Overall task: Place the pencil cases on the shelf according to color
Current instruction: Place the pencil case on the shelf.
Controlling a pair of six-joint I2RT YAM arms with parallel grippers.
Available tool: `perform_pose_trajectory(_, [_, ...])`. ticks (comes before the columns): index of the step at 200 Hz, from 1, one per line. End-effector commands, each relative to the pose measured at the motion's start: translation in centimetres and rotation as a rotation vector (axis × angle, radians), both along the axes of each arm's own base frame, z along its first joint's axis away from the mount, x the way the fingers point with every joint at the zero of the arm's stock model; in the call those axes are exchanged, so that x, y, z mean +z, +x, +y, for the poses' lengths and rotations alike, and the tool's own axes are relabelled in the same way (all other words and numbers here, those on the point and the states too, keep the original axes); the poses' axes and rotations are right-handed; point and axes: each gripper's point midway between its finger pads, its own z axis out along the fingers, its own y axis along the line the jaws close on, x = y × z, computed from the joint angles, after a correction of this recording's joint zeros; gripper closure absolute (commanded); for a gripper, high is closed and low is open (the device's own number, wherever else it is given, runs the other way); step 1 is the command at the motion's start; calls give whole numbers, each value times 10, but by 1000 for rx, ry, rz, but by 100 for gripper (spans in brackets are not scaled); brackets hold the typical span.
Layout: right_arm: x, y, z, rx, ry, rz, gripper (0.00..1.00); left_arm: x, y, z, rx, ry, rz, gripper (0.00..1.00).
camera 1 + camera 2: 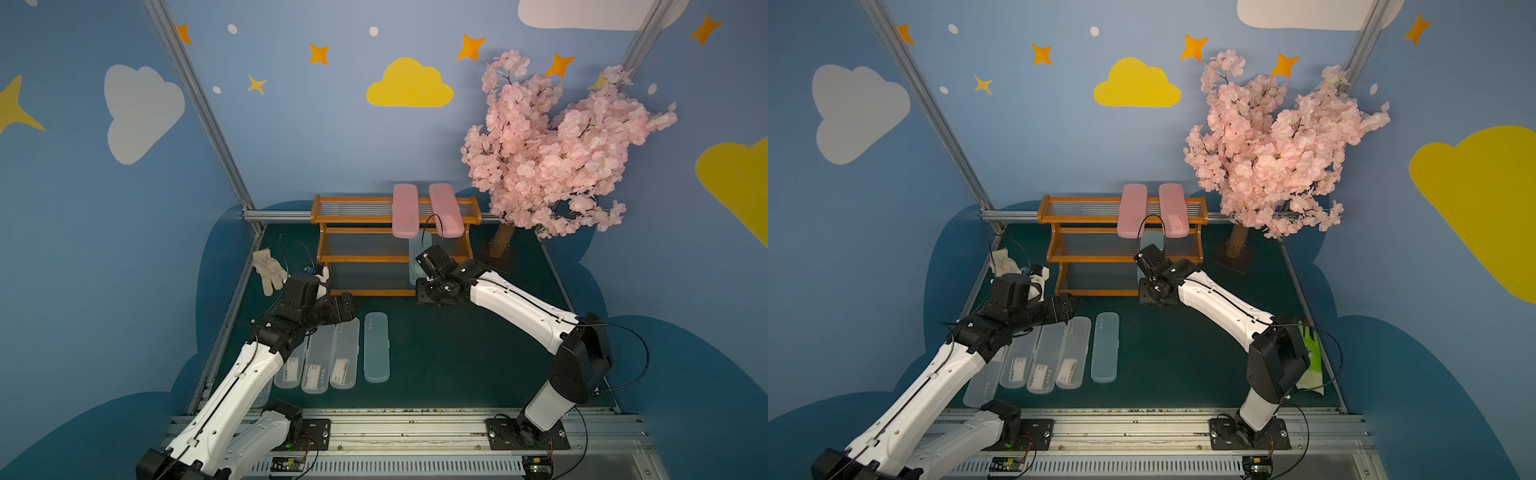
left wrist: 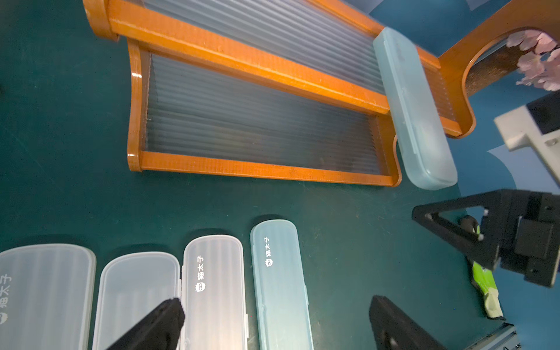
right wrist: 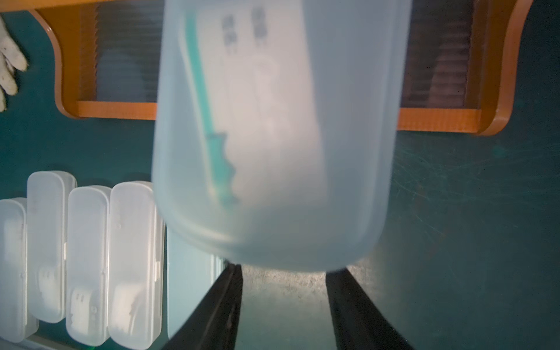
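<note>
The orange-brown shelf (image 1: pixel 361 260) stands at the back of the green mat. Two pink pencil cases (image 1: pixel 405 212) (image 1: pixel 446 210) lie across its top tier. A pale blue case (image 2: pixel 415 115) leans down over the shelf's right end, its low end well above the mat. My right gripper (image 3: pixel 283 269) is just in front of that end, jaws apart with bare mat between them. Another pale blue case (image 1: pixel 377 347) lies on the mat beside several clear cases (image 1: pixel 320 357). My left gripper (image 2: pixel 275 312) hovers open over their far ends.
A white glove (image 1: pixel 268 270) lies at the mat's left edge by the shelf. A green glove (image 1: pixel 1310 357) lies at the right edge behind the right arm. A pink blossom tree (image 1: pixel 552 153) stands right of the shelf. A metal rail (image 1: pixel 415 428) borders the front.
</note>
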Motion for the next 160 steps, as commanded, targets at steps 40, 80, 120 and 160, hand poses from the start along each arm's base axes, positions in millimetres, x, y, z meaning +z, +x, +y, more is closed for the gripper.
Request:
perform_pose_trajectory(40, [10, 30, 1, -17, -21, -77, 51, -7, -6, 1, 2, -13, 18, 0])
perform_pose_trajectory(80, [9, 40, -1, -16, -33, -91, 51, -10, -6, -1, -4, -18, 30, 0])
perform_pose_trajectory(120, [17, 41, 1, -5, -15, -102, 49, -17, -8, -5, -7, -39, 62, 0])
perform_pose_trajectory(160, [24, 21, -1, 21, 21, -84, 23, -21, -11, -2, 14, -46, 74, 0])
